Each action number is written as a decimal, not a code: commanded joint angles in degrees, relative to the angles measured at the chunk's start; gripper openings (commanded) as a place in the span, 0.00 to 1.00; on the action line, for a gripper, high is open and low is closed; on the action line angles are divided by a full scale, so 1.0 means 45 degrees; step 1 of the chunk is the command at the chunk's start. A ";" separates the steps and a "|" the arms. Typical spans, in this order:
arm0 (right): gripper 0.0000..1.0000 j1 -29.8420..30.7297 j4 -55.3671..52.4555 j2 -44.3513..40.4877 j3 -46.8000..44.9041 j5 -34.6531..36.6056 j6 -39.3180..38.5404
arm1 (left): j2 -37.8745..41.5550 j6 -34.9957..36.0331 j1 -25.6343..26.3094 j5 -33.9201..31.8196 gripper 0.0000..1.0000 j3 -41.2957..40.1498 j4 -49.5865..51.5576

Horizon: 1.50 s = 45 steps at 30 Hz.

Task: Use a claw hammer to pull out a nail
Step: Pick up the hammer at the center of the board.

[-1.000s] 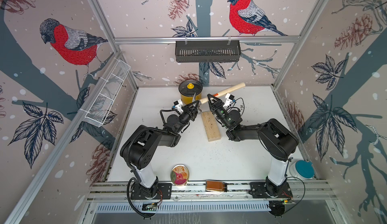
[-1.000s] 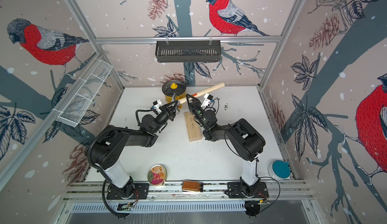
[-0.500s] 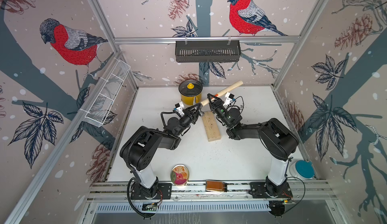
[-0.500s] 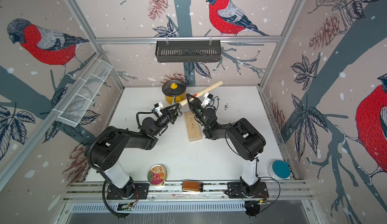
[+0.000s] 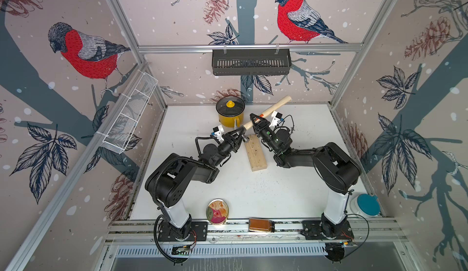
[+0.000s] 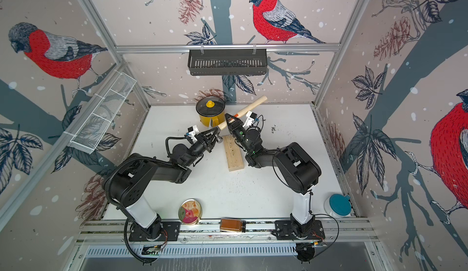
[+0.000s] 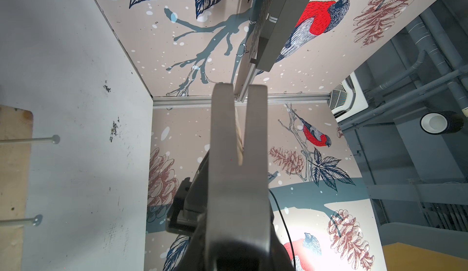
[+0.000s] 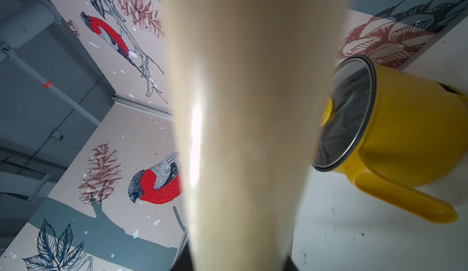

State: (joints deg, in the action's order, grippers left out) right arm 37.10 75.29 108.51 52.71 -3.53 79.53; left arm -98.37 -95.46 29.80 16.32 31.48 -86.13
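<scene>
My left gripper (image 5: 239, 133) pinches the claw hammer (image 5: 274, 107) at its grey forked head. My right gripper (image 5: 257, 120) straddles the pale wooden handle; I cannot tell whether it squeezes.

Both arms meet at the claw hammer (image 5: 274, 106).
Its handle slants toward the back wall, head at the far end of the wooden block (image 5: 256, 154); we see the left gripper (image 5: 239, 133) clasping it at the head and the right gripper (image 5: 257, 122) straddling the handle, how tightly we cannot tell. A yellow pot (image 5: 230, 114) stands just behind on the counter (image 5: 278, 188).
</scene>
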 commanded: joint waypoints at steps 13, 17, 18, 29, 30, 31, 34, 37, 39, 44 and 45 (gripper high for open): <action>0.18 -0.0034 0.0536 -0.0070 0.0127 -0.0553 0.0025 | 0.0327 0.0489 0.0139 0.0389 0.00 -0.0138 -0.3217; 0.13 -0.0056 0.0489 -0.0052 0.0206 -0.0655 0.0023 | 0.0424 0.0568 0.0145 0.0482 0.00 -0.0083 -0.3051; 0.12 -0.0061 0.0491 -0.0051 0.0220 -0.0695 0.0023 | 0.0433 0.0587 0.0151 0.0510 0.00 -0.0102 -0.3025; 0.04 -0.0098 0.0131 -0.0158 0.0403 -0.0917 -0.0138 | 0.0664 0.0873 0.0143 0.0746 0.00 -0.0307 -0.2597; 0.04 -0.0100 0.0126 -0.0195 0.0397 -0.0924 -0.0146 | 0.0700 0.0917 0.0154 0.0776 0.00 -0.0315 -0.2547; 0.04 -0.0100 0.0089 -0.0241 0.0382 -0.0933 -0.0170 | 0.0751 0.0951 0.0143 0.0788 0.00 -0.0314 -0.2477; 0.04 -0.0100 0.0038 -0.0334 0.0320 -0.0916 -0.0250 | 0.0837 0.1067 0.0153 0.0851 0.02 -0.0326 -0.2279; 0.03 -0.0139 0.0004 -0.0455 0.0265 -0.0973 -0.0260 | 0.0934 0.1113 0.0142 0.0855 0.05 -0.0371 -0.2175; 0.03 -0.0164 -0.0003 -0.0534 0.0222 -0.1010 -0.0280 | 0.1001 0.1144 0.0139 0.0870 0.06 -0.0384 -0.2083; 0.03 -0.0235 -0.0031 -0.0736 0.0108 -0.1013 -0.0348 | 0.1299 0.1440 0.0142 0.0959 0.11 -0.0384 -0.1598; 0.03 -0.0256 -0.0031 -0.0764 0.0104 -0.1044 -0.0348 | 0.1388 0.1490 0.0149 0.0947 0.14 -0.0406 -0.1490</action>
State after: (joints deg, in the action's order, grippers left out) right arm 36.38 72.99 105.82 53.23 -9.02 79.70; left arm -93.41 -89.58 30.24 18.28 29.63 -84.99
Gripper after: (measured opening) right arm 0.248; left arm 0.265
